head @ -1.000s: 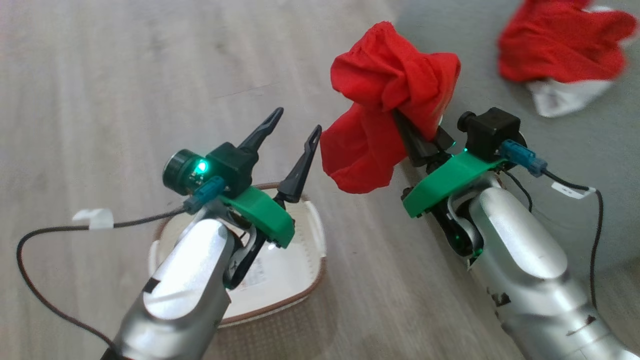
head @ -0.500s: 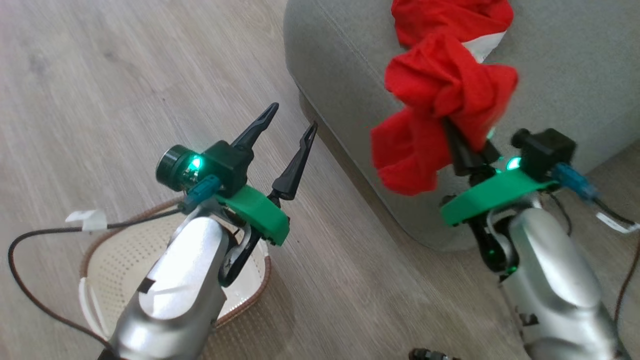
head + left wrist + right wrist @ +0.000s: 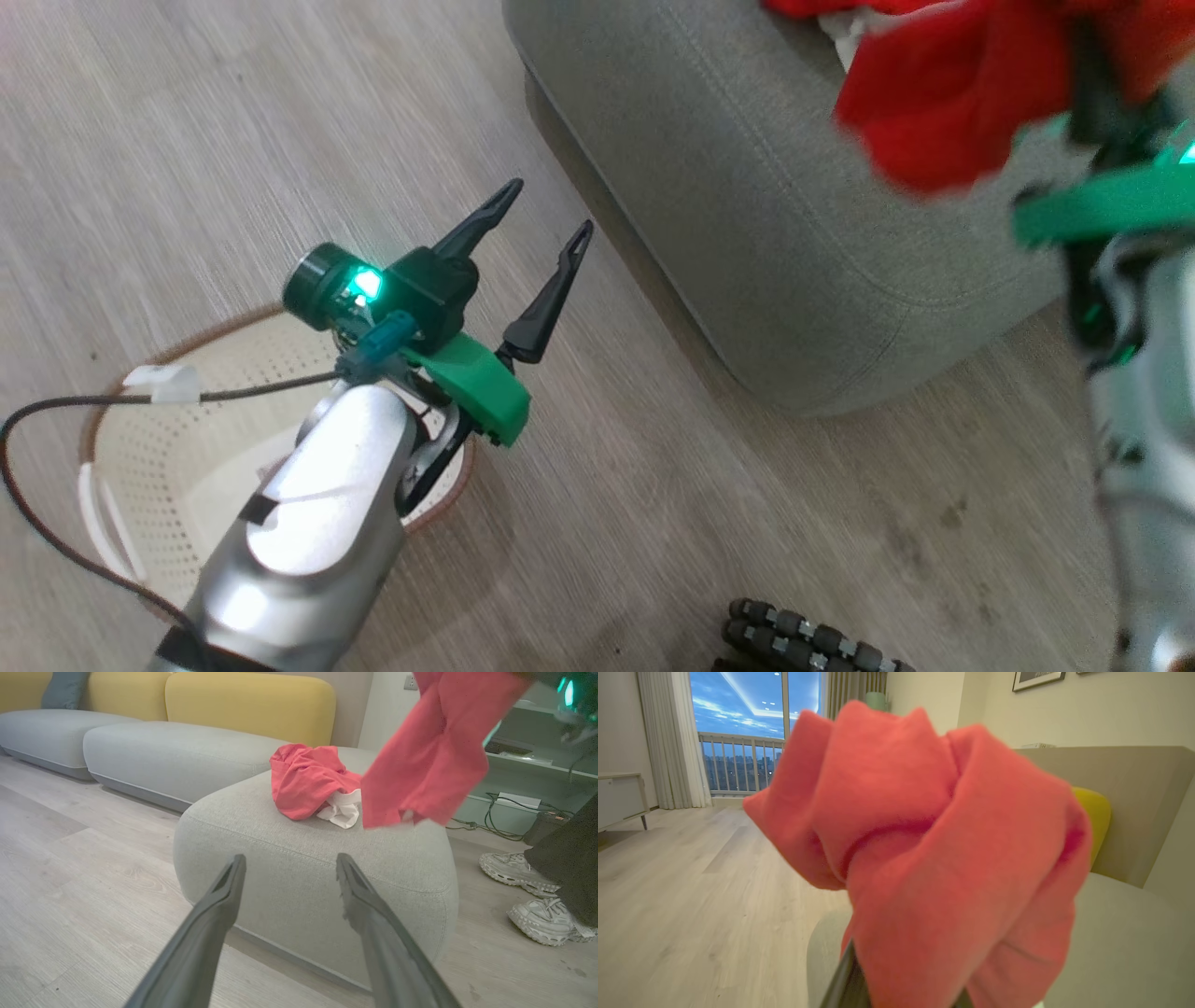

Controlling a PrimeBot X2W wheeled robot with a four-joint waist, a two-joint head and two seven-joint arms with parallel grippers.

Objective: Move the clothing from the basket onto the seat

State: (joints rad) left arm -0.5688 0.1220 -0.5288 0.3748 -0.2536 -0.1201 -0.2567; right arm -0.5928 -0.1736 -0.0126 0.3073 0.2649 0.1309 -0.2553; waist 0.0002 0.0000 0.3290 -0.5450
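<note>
- The seat fills the upper middle of the head view and is the drop spot.
- The basket sits on the floor at lower left, partly behind the left arm.
- A red garment dangles at upper right over the seat's top. The right gripper holds it, jaws pinching the cloth.
- Another red piece, with some white cloth, already lies on the seat.
- The left gripper hovers above the floor, jaws spread and holding nothing, likely to keep clear.
</note>
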